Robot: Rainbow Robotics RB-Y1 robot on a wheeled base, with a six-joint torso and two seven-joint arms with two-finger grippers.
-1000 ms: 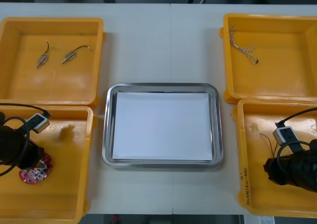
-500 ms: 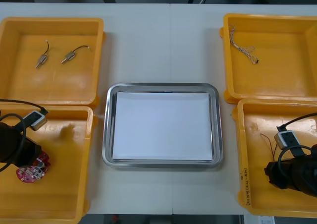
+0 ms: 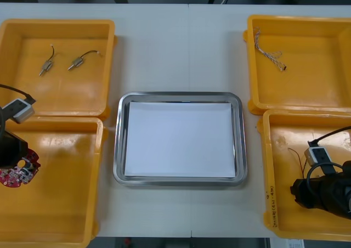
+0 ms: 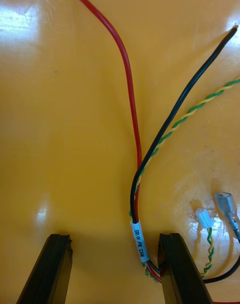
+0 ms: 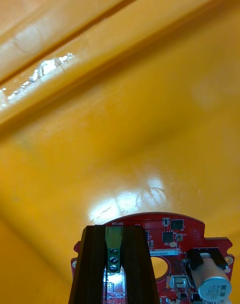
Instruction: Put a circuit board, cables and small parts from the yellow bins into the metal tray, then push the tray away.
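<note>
Left gripper (image 5: 114, 234) clamped on the round red circuit board (image 5: 170, 234) in the yellow plastic bin (image 3: 66, 204) at the desk's near left corner. Right gripper (image 4: 115, 239) gapes astride a black, red and twisted cable bundle (image 4: 136, 219) at the near right corner. Shiny metal tray (image 3: 117, 149) bare: nothing delivered yet.

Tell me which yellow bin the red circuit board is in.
The near-left bin, where the left claw grips the circuit board. The far-left bin holds small metal parts; both right bins hold cables.
</note>
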